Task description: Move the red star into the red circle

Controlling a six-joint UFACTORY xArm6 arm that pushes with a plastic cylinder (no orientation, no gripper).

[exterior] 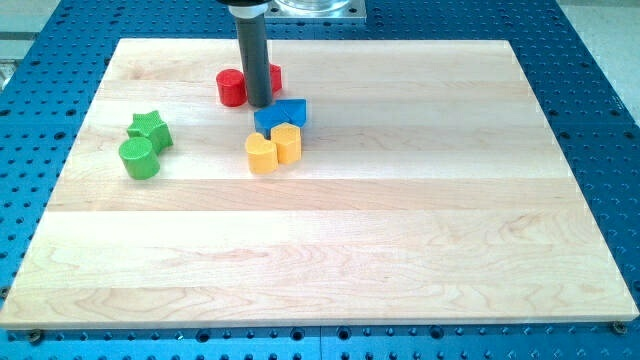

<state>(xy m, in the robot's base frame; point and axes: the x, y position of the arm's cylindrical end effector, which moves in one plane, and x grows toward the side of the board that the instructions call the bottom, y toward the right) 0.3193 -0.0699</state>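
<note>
The red circle (231, 88), a short red cylinder, stands near the view's top, left of centre. The red star (274, 76) is just right of it, mostly hidden behind my rod, so its shape barely shows. My tip (259, 104) is down on the board between the two red blocks, close to both; I cannot tell if it touches either. It sits just above the blue block (282, 114).
Below the blue block are a yellow heart-like block (262, 154) and a second yellow block (287, 143), pressed together. At the view's left a green star (150, 127) touches a green cylinder (138, 158). The wooden board (400, 250) lies on a blue perforated table.
</note>
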